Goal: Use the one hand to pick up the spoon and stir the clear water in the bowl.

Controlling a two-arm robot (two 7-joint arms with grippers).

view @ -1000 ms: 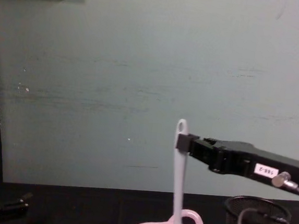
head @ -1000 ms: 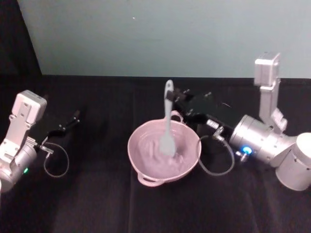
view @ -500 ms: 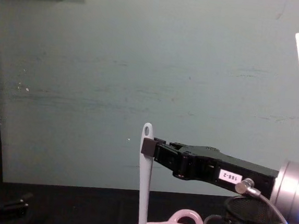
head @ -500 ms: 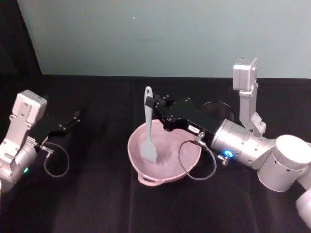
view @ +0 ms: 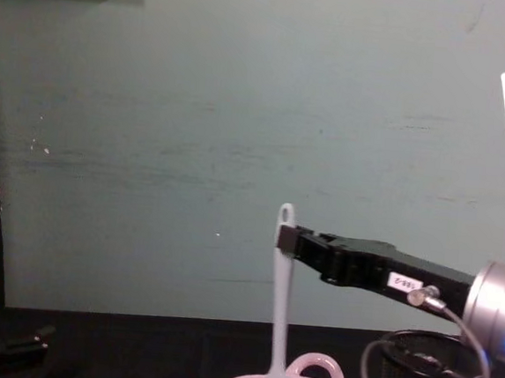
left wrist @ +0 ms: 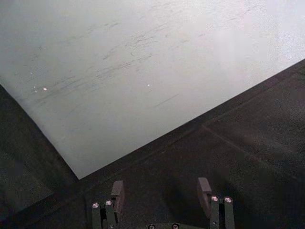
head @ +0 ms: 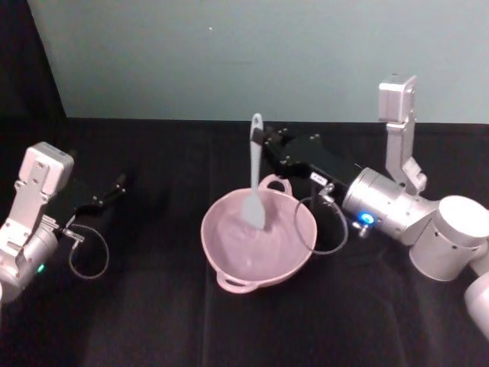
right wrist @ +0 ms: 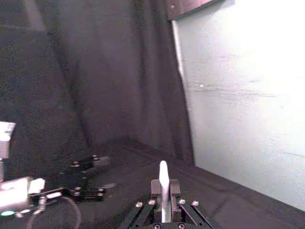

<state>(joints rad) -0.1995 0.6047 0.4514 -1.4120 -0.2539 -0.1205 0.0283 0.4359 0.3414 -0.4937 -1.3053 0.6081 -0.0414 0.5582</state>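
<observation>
Pick-up complete: the slim black right hand (head: 260, 142) is clenched on the long white plastic spoon (head: 254, 180) near its holed end. The spoon hangs upright below the hand, paddle inside the pale pink round bowl (head: 229, 260). Stirring judged in progress, unfinished. Idle left hand (head: 107, 195) lies released, well apart.

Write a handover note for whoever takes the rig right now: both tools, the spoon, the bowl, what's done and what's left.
Right tool: shut on the spoon near the top of its handle, holding it upright.
Left tool: open, parked at the robot's left, holding nothing.
Bowl: centre of the black table; the spoon's head sits inside it, toward the far side.
Done: spoon picked up and lowered into the bowl.
Left: stir the water, probably by sweeping the head in circles inside the rim.
</observation>
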